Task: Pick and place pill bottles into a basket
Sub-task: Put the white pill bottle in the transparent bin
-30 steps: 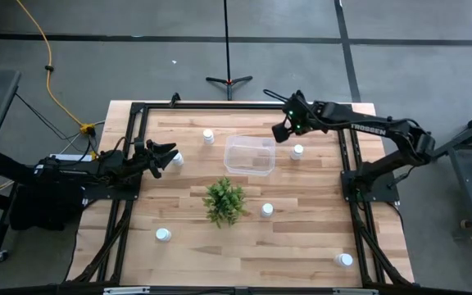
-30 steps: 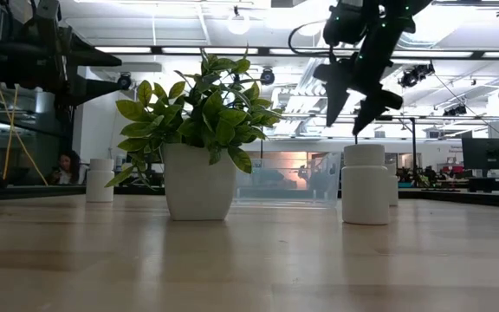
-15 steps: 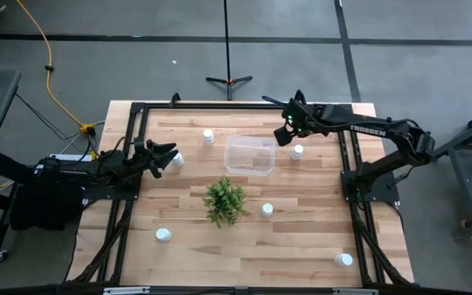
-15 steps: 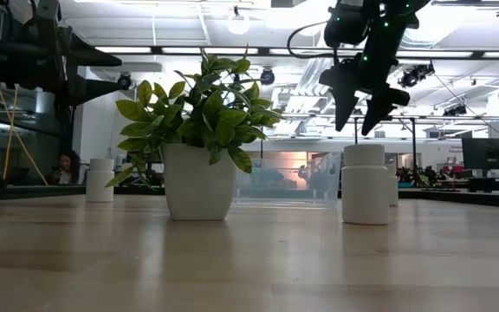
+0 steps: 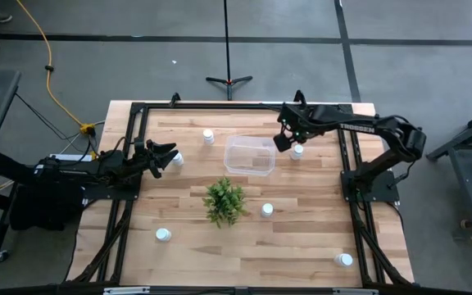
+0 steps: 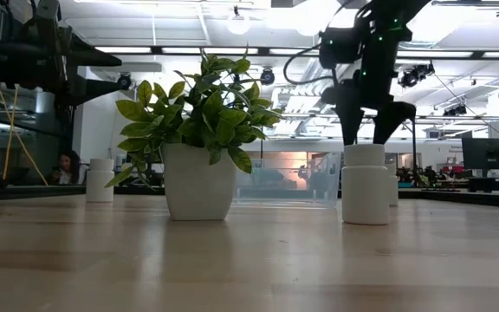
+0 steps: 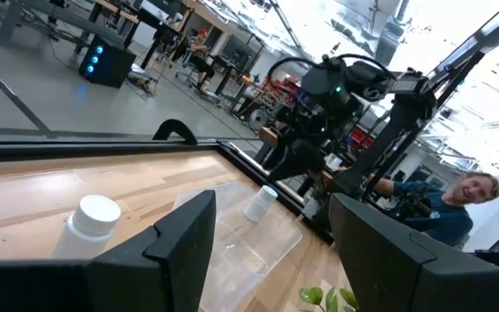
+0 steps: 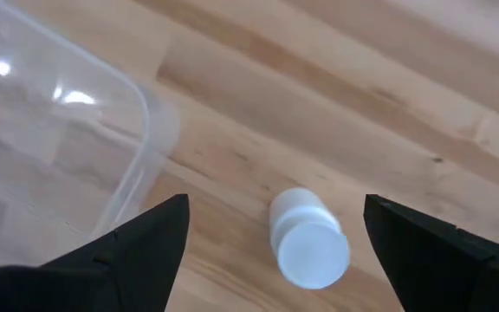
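Several small white pill bottles stand upright on the wooden table. One stands just right of the clear bin. My right gripper is open and hangs above this bottle, fingers pointing down, touching nothing. My left gripper is open and empty at the table's left side, next to another bottle. Other bottles stand at the far left, the middle, the near left and the near right.
A green plant in a white pot stands near the table's middle, in front of the bin. Black frame rails run along the table's left, right and far sides. A person shows in the room beyond the table.
My right gripper has gone down toward the bottle right of the bin and has tipped, so that its fingers now point more straight down. The bottles, the bin and my left arm have kept still.
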Controlling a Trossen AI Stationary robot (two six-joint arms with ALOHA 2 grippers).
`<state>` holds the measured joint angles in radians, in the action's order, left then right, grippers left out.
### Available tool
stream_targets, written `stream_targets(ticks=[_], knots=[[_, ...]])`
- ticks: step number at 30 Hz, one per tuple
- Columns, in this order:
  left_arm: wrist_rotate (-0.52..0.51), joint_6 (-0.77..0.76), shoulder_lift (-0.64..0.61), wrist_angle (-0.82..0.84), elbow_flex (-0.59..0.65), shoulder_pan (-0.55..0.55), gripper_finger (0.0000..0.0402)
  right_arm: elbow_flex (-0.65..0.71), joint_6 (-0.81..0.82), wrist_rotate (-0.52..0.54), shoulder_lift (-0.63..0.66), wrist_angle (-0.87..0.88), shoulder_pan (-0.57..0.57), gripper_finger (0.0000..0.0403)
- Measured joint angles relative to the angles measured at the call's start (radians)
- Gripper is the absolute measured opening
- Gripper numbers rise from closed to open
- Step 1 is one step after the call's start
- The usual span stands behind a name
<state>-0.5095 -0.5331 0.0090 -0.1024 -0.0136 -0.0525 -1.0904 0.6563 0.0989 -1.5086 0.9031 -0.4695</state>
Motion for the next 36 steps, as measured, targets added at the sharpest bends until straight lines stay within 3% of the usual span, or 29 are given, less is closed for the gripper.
stream_targets(ticks=[36], knots=[[-0.003,0.0,0.0,0.004,0.0,0.0,0.0262,0.0,-0.051,0.016,-0.064,0.089,-0.002,0.0339]])
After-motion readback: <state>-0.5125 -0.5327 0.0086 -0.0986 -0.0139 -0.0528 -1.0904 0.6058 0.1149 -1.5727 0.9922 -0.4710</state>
